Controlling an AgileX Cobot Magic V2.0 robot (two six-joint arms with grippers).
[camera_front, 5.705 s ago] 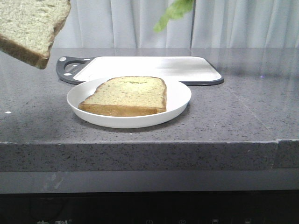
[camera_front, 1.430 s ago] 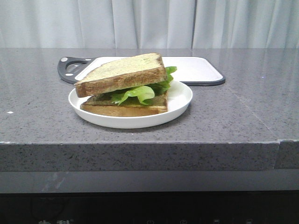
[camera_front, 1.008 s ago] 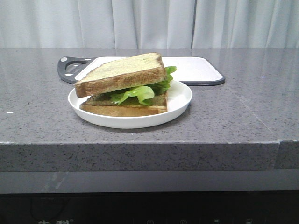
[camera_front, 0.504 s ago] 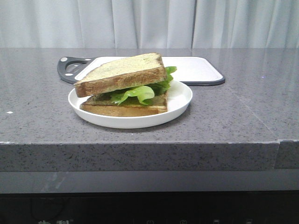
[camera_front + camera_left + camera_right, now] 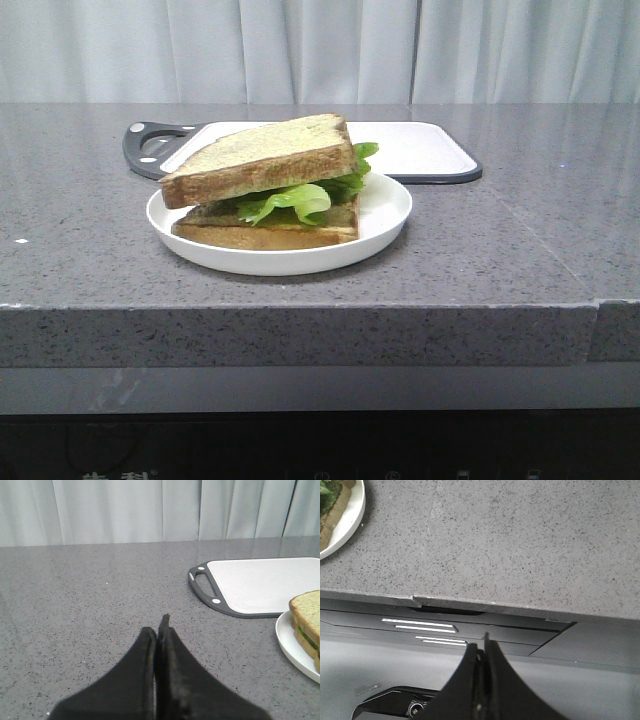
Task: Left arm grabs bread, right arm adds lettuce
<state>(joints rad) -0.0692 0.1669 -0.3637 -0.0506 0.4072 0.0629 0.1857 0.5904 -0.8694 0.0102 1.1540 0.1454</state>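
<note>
On the grey speckled counter (image 5: 500, 250), near its front edge, a white plate (image 5: 385, 205) carries a stacked sandwich: the bread (image 5: 262, 155) sits tilted on top, the lettuce (image 5: 300, 198) is wedged under it with ruffled edges sticking out front and right, and a thinner bottom slice (image 5: 265, 235) lies flat on the plate. Just behind the plate is a white cutting board (image 5: 420, 145) with a dark rim and handle at its left end. No arm shows in the front view. The left tool (image 5: 159, 630) is clenched with fingers pressed together, nothing between them, hovering over bare counter well apart from the plate, which shows at the frame edge beside the board. The right tool (image 5: 482, 645) is also clenched and empty, positioned off the counter's front edge, above the dark base below.
</note>
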